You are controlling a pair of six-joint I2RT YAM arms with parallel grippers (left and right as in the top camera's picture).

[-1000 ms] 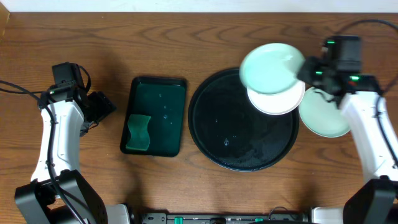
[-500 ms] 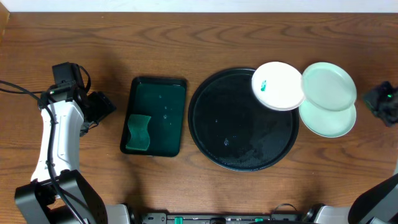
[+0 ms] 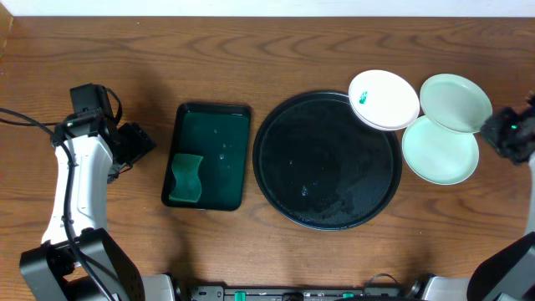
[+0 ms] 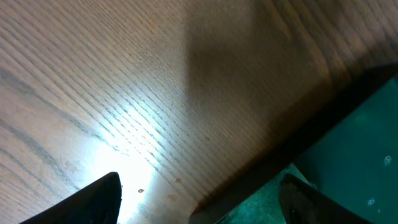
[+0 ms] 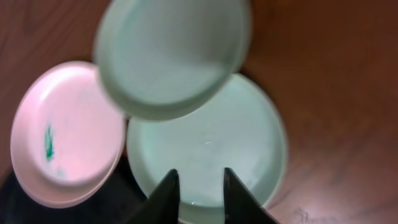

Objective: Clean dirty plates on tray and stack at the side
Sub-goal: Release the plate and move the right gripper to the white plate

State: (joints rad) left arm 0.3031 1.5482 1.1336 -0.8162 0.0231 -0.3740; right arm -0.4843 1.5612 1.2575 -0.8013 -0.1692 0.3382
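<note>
White plate [image 3: 384, 99], green-smeared, straddling tray [image 3: 284, 184] rim; upper mint plate [image 3: 456, 102] askew over lower mint plate [image 3: 440, 155] on counter [image 3: 251, 50]; right tool [image 5: 200, 186] narrowly parted, empty, above stack; left tool [image 4: 199, 202] wide, empty. Risk: off-centre upper plate tipping or sliding if nudged by tool.

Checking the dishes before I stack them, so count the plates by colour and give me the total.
Mint-green plates: 2
White plate: 1
Total: 3 plates
</note>
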